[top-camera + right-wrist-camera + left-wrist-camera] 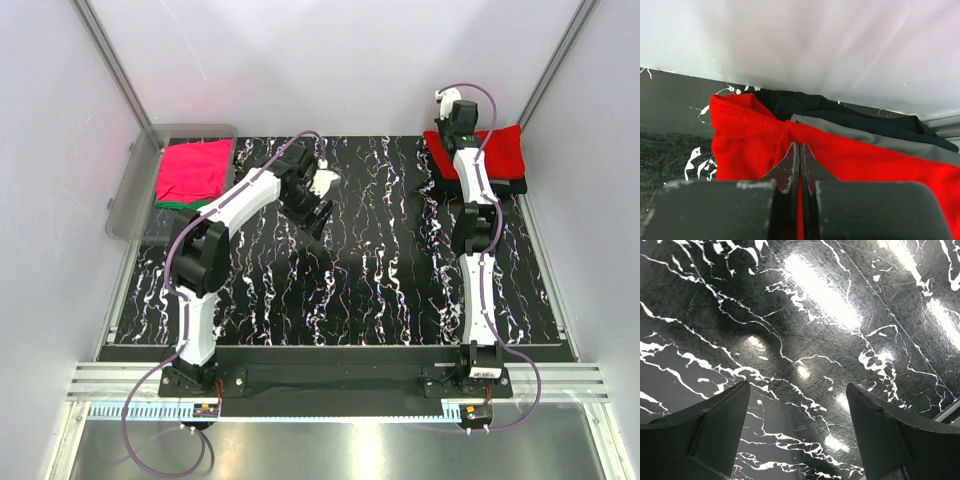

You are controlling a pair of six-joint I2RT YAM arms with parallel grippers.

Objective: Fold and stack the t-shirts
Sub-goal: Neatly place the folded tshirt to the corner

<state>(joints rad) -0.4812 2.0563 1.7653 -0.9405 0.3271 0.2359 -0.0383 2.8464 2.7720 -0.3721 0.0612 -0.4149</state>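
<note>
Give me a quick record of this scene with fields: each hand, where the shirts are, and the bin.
left hand: open, holding nothing, above the bare table
right hand: shut, pinching the red t-shirt at the far right
red t-shirt: on top of the grey t-shirt and black t-shirt
pink t-shirt: folded, in the clear bin, lying over a green t-shirt

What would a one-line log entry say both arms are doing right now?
left end effector: open, above table | right end effector: shut, pinching red t-shirt
</note>
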